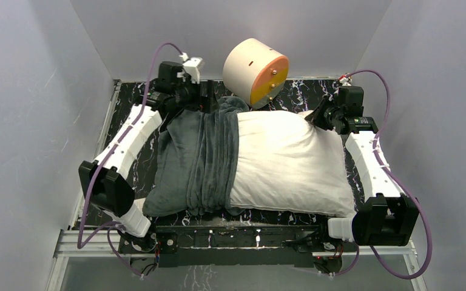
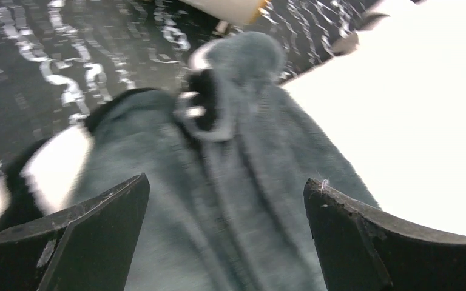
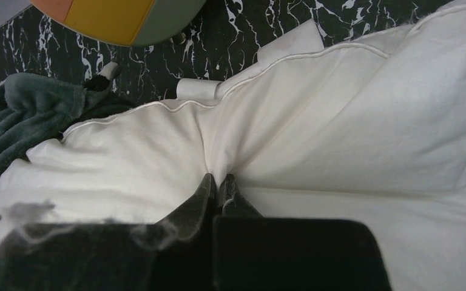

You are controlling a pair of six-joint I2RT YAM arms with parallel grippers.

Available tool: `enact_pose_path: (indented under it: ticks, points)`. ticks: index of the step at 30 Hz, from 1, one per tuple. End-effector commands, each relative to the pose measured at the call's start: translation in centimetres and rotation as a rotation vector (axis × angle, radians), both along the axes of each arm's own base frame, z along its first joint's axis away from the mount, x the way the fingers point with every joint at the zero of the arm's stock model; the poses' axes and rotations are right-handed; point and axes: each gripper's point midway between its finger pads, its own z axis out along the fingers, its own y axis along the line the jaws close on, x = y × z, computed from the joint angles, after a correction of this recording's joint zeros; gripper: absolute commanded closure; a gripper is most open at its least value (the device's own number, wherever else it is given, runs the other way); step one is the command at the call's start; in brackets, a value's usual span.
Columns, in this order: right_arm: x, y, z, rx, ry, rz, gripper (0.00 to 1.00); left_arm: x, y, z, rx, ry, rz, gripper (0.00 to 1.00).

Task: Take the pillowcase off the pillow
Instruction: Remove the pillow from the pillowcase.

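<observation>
The white pillow (image 1: 291, 163) lies across the middle of the table. The dark grey pillowcase (image 1: 197, 160) is bunched in folds over its left part. In the left wrist view the pillowcase (image 2: 236, 182) is blurred, a black-and-white patch shows at its left edge, and the pillow (image 2: 412, 121) is bare to the right. My left gripper (image 1: 209, 103) hovers over the pillowcase's far end, and in its own view the left gripper (image 2: 227, 194) is open with nothing between its fingers. My right gripper (image 3: 218, 182) is shut on a pinch of the pillow (image 3: 340, 133) near the far right corner (image 1: 310, 118).
A cream-and-orange cylinder (image 1: 256, 73) lies on its side at the back, just beyond the pillow's far edge. The black marbled tabletop (image 1: 127, 103) is boxed in by grey walls on three sides. The arm bases stand at the near corners.
</observation>
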Motion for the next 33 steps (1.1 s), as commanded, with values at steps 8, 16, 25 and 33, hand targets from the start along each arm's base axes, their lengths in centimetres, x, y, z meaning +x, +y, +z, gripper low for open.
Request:
enact_pose_path:
  ticks: [8, 16, 25, 33]
  points:
    - [-0.2, 1.3, 1.5, 0.024, -0.061, 0.064, 1.00, 1.3, -1.4, -7.1, 0.315, 0.087, 0.159, 0.35]
    - [-0.1, -1.7, 1.2, -0.064, -0.054, -0.095, 1.00, 2.1, 8.1, -5.6, 0.340, 0.036, 0.434, 0.65]
    - [1.0, 2.2, 3.8, 0.045, -0.036, 0.122, 0.86, -0.9, 0.7, -0.4, 0.018, -0.005, 0.077, 0.07]
    - [-1.2, 4.9, 9.8, 0.049, -0.199, 0.249, 0.45, -3.9, 10.5, -0.4, 0.243, -0.087, 0.487, 0.02]
